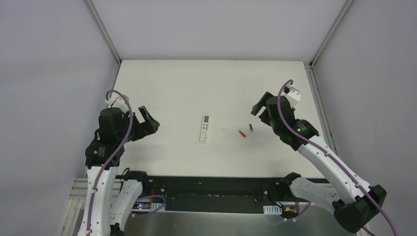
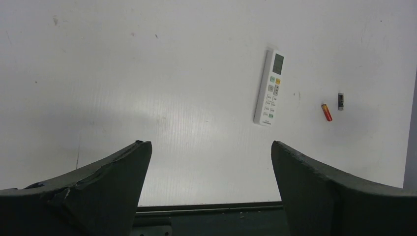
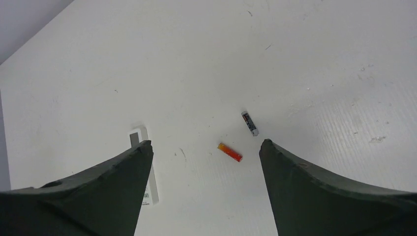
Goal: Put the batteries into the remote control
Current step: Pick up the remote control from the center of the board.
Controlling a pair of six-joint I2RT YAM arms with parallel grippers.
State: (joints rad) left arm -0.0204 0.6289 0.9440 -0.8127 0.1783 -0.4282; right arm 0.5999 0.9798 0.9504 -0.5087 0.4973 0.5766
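The white remote control [image 1: 205, 128] lies face up in the middle of the table, screen at its far end; it also shows in the left wrist view [image 2: 270, 87] and, partly behind a finger, in the right wrist view [image 3: 151, 184]. The red-orange battery [image 1: 241, 133] [image 2: 326, 112] [image 3: 230, 152] and the dark grey battery [image 1: 251, 128] [image 2: 340, 101] [image 3: 250, 123] lie to its right. My left gripper [image 1: 150, 122] [image 2: 210, 147] is open and empty, well left of the remote. My right gripper [image 1: 257, 109] [image 3: 205, 146] is open and empty, above the batteries.
The white table [image 1: 211, 88] has walls on three sides, with metal rails running along the left and right. A black bar [image 1: 211, 187] with the arm bases runs along the near edge.
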